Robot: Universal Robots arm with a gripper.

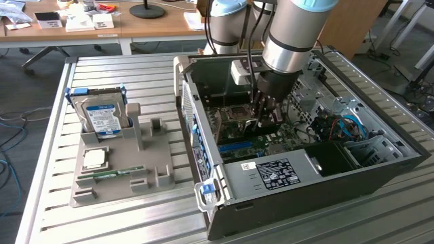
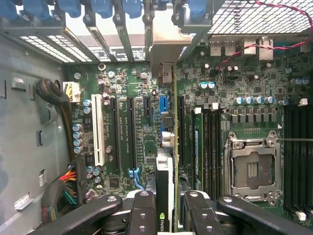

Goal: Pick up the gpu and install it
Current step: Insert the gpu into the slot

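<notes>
Gripper [image 2: 168, 210] tight around the thin dark gpu [image 2: 165, 166], edge-on, silver-bracketed at its far end

A robotics lab in an office: a robot arm [image 1: 291, 35] above an open computer case [image 1: 305, 198], wooden desks [image 1: 169, 23] with papers [image 1: 91, 21] behind it.

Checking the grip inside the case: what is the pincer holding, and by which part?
The pincer holds the gpu, its fingers pressed on the card's two faces at the upper edge, away from the silver bracket.
</notes>
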